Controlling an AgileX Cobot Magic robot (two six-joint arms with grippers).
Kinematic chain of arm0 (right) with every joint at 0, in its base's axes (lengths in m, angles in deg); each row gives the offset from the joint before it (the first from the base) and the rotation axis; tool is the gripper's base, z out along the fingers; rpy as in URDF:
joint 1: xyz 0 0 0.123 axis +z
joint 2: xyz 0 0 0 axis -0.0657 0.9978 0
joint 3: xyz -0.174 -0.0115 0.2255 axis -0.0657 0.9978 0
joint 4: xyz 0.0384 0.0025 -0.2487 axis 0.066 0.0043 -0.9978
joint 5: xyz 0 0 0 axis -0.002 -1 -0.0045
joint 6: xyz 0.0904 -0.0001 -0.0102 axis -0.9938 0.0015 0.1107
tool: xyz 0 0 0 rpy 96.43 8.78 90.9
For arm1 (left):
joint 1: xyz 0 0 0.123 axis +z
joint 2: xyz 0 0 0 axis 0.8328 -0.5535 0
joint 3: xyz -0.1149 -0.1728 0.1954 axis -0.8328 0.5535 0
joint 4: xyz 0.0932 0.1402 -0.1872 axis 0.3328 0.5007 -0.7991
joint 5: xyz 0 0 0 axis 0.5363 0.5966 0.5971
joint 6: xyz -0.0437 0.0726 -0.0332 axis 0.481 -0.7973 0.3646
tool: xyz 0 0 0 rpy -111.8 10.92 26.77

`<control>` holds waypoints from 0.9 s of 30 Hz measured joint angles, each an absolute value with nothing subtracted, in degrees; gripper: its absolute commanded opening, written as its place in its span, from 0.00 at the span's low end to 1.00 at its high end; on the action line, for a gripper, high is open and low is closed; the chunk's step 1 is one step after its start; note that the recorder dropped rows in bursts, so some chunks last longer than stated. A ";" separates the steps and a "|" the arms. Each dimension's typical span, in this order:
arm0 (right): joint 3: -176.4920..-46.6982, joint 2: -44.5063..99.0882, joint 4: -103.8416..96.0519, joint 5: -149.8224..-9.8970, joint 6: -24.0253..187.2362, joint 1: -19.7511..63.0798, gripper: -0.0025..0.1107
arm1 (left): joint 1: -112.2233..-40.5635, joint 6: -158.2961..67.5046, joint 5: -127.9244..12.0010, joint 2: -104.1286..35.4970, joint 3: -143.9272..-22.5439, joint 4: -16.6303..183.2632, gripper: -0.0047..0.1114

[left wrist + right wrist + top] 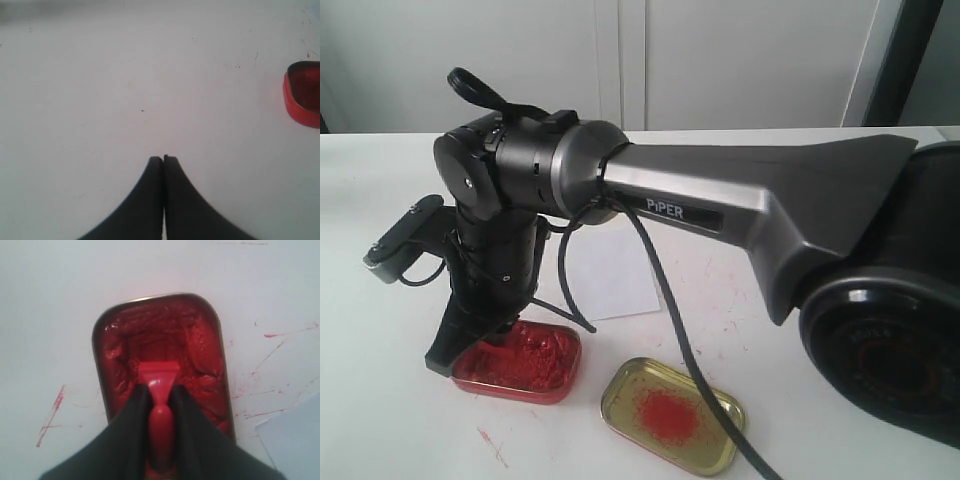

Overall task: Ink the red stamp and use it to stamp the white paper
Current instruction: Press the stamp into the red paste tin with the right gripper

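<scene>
My right gripper [160,390] is shut on the knob handle of the red stamp [159,374]. The stamp's square base points down into the red paste of the rounded tin [200,340]. In the exterior view this gripper [485,335] stands over the near left end of the tin [535,365], and its fingers hide the stamp. The white paper [610,270] lies flat just behind the tin; a corner of the paper [295,440] shows in the right wrist view. My left gripper [163,159] is shut and empty over bare tabletop, with the tin's edge [302,95] off to one side.
A gold tin lid [670,415] with a red smear lies right of the tin near the front edge. A black cable [670,330] hangs from the right arm across the paper and the lid. Red streaks mark the white tabletop [50,412].
</scene>
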State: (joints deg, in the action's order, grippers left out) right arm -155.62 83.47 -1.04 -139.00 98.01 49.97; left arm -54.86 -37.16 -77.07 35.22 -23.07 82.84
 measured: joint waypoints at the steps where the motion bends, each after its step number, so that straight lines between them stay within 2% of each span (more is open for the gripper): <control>1: -155.59 83.59 -1.04 -139.02 97.88 49.97 0.02 | -54.86 -37.16 -77.07 35.22 -23.07 82.84 0.04; 27: -155.64 85.24 -0.94 -136.31 95.47 49.97 0.02 | -54.86 -37.16 -77.07 35.22 -23.07 82.84 0.04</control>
